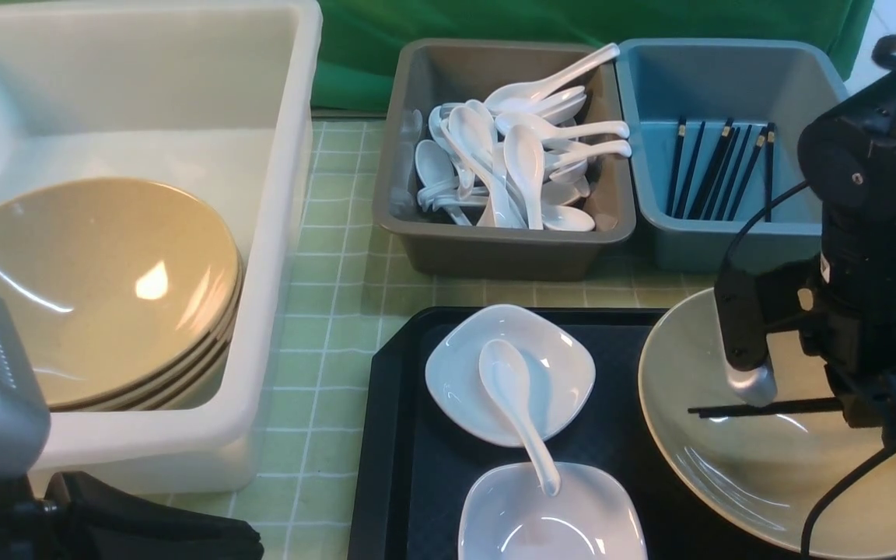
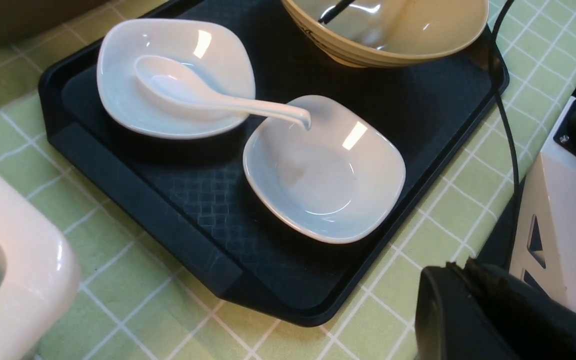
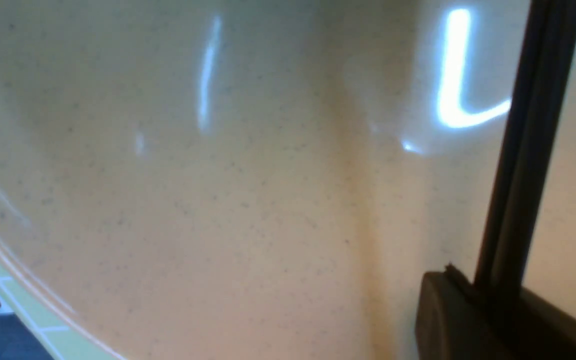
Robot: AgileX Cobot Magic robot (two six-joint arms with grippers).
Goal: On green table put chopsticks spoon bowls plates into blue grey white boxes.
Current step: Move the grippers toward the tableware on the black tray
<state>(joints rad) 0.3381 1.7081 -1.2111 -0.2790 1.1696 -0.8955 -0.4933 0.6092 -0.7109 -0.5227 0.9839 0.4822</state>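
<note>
**In the right gripper [image 1: 872, 408]: chopsticks [image 1: 759, 407]**

Its fingers pinch the sticks, which lie level across the tan bowl [image 1: 728, 474] on the right side of the black tray [image 1: 401, 435]. The left gripper [image 2: 468, 300] is closed — at the near left, over the green table [image 2: 133, 300].

A pair of black chopsticks [image 1: 798, 406] stretches level across the tan bowl [image 1: 728, 482] on the right. The white spoon [image 1: 504, 381] rests its scoop in the farther plate [image 1: 565, 365], handle over the nearer plate [image 1: 588, 521]. Stacked bowls [image 1: 106, 288] sit in the white box [image 1: 277, 311], spoons [image 1: 526, 163] in the grey box [image 1: 495, 253], more chopsticks [image 1: 716, 171] in the blue box [image 1: 728, 245].
</note>
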